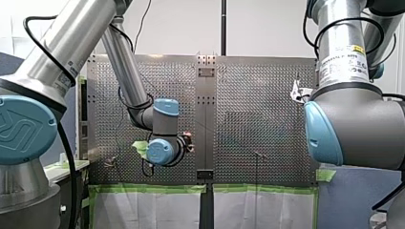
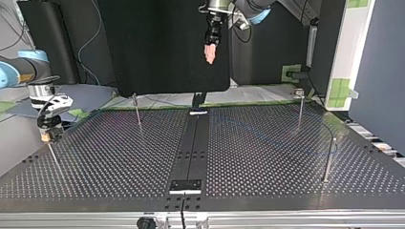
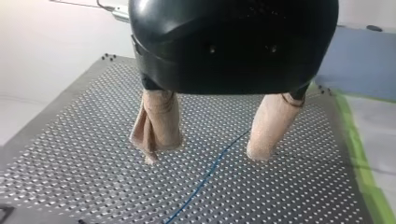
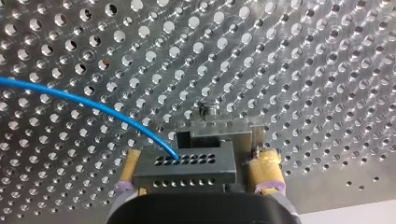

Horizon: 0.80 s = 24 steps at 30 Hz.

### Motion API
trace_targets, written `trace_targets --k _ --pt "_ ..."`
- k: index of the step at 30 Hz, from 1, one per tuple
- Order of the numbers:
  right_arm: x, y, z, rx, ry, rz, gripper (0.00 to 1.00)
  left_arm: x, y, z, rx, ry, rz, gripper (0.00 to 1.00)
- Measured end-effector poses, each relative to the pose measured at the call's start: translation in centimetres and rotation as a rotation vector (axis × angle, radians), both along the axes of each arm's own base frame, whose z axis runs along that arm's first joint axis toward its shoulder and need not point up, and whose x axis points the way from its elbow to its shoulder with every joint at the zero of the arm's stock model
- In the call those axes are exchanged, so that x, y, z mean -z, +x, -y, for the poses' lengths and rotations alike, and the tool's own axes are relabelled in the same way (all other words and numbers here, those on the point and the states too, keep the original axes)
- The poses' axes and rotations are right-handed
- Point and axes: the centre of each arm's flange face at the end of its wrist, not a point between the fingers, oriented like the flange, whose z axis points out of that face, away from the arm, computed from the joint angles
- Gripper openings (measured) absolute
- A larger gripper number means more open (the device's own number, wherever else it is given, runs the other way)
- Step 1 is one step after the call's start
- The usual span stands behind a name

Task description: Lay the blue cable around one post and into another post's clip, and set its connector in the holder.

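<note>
In the right wrist view a black connector (image 4: pixel 184 170) with rows of holes sits against a metal holder (image 4: pixel 219 126). The blue cable (image 4: pixel 93 105) runs into its top face. My right gripper (image 4: pixel 197 157) straddles the connector with its yellow pads (image 4: pixel 264 168) open, a small gap showing at one side. In the left wrist view my left gripper (image 3: pixel 205 151) hangs open above the perforated table, and the blue cable (image 3: pixel 205 175) lies on the plate below, between the beige pads (image 3: pixel 156 123). The top view shows my left gripper (image 2: pixel 210 52) high over the far middle and my right gripper (image 2: pixel 47 131) at the left edge.
Thin posts stand on the plate in the top view: one far left of centre (image 2: pixel 137 112), one far right (image 2: pixel 300 109), one near right (image 2: pixel 328 160). A dark strip (image 2: pixel 191 152) runs down the table's middle. Green tape (image 1: pixel 153 188) lines the table's edge in the front view.
</note>
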Motion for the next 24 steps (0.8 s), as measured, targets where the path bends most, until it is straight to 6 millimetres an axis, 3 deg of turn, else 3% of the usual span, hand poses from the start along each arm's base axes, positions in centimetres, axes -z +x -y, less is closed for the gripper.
trace_targets --k 24 --pt "0.0 0.0 0.0 0.0 0.0 0.0 1.0 -2.0 1.9 0.9 -0.071 -0.027 0.156 1.0"
